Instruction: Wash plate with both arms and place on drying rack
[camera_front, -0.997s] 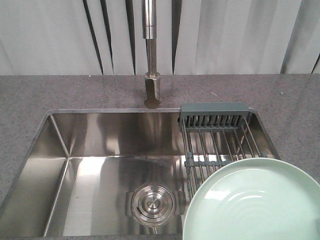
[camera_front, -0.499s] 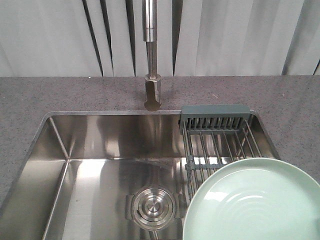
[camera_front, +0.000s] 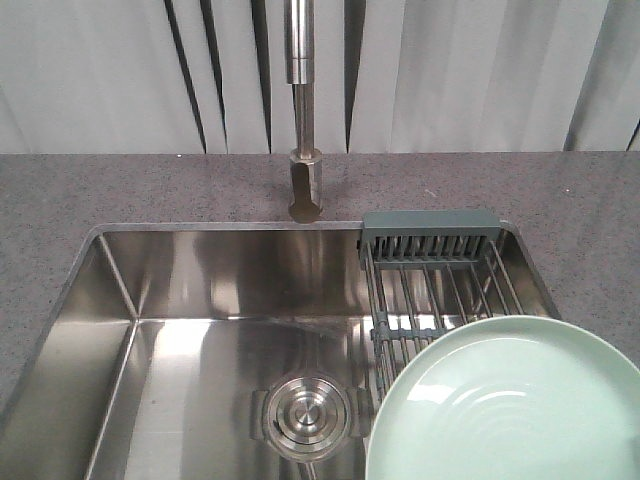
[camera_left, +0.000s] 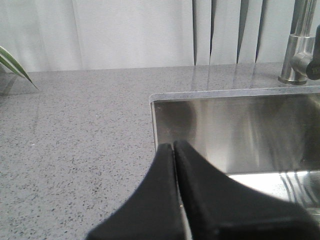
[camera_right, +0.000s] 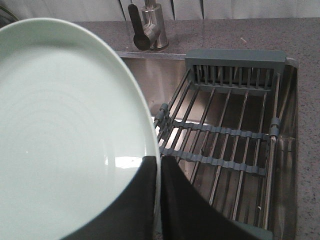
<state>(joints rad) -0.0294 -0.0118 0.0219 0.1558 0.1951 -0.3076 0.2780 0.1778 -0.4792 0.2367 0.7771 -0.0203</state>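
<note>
The pale mint-green plate (camera_front: 505, 405) fills the lower right of the front view, held tilted over the near part of the drying rack (camera_front: 430, 270). In the right wrist view my right gripper (camera_right: 159, 160) is shut on the plate's (camera_right: 65, 125) rim, one finger on each face. The rack (camera_right: 230, 125) lies beyond it, across the right end of the sink. My left gripper (camera_left: 173, 146) is shut and empty, above the sink's left rim. No gripper shows in the front view.
The steel sink (camera_front: 200, 290) has a round drain (camera_front: 305, 412) at its bottom. The faucet (camera_front: 303, 120) stands behind the sink on the grey speckled counter (camera_front: 100, 185). A plant leaf (camera_left: 12, 62) shows at the far left.
The plate has stayed still in the front view.
</note>
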